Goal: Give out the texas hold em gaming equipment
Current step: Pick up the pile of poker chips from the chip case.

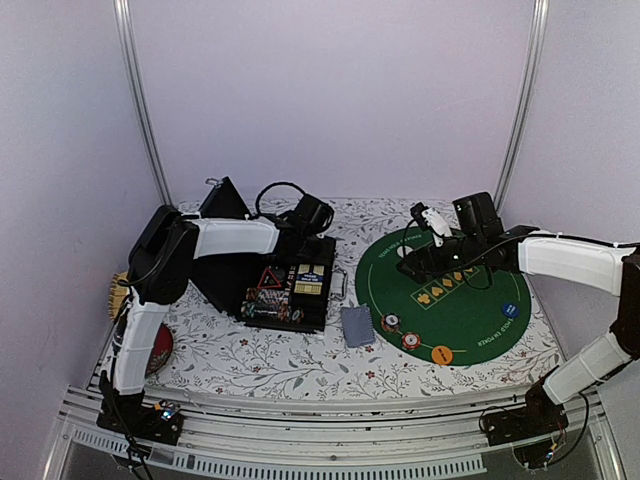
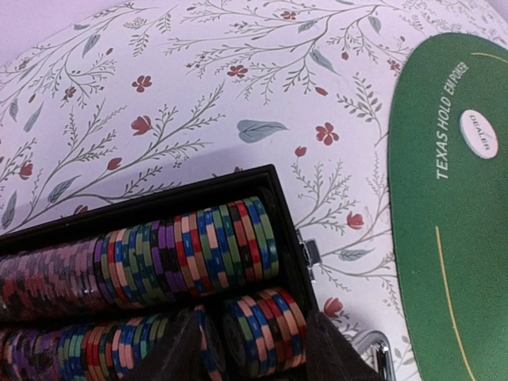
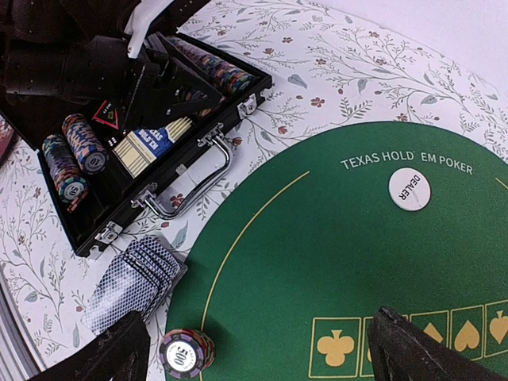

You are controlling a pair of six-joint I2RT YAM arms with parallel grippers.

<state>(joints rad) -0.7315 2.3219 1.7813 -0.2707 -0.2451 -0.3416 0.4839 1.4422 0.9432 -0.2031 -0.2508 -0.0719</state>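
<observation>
Rows of striped poker chips (image 2: 190, 246) lie on edge in the open black case (image 1: 290, 290). My left gripper (image 2: 258, 349) reaches into a row at the case's far side, its fingers (image 2: 341, 357) pressed on either side of a short stack of chips (image 2: 266, 329). On the green mat (image 1: 460, 320) lie two small chip stacks (image 1: 390, 323), an orange button (image 1: 441, 354), a blue button (image 1: 510, 309) and the white dealer button (image 3: 409, 190). The grey-blue cards (image 3: 135, 278) are fanned beside the mat's left edge. My right gripper (image 3: 262, 337) hovers open over the mat, holding nothing.
The case's metal handle (image 3: 194, 186) sticks out toward the mat. A boxed deck (image 3: 151, 143) and more chip stacks (image 3: 83, 143) sit in the case. A woven object (image 1: 120, 295) and a red object (image 1: 160, 350) lie by the left arm. Rails run along the front edge.
</observation>
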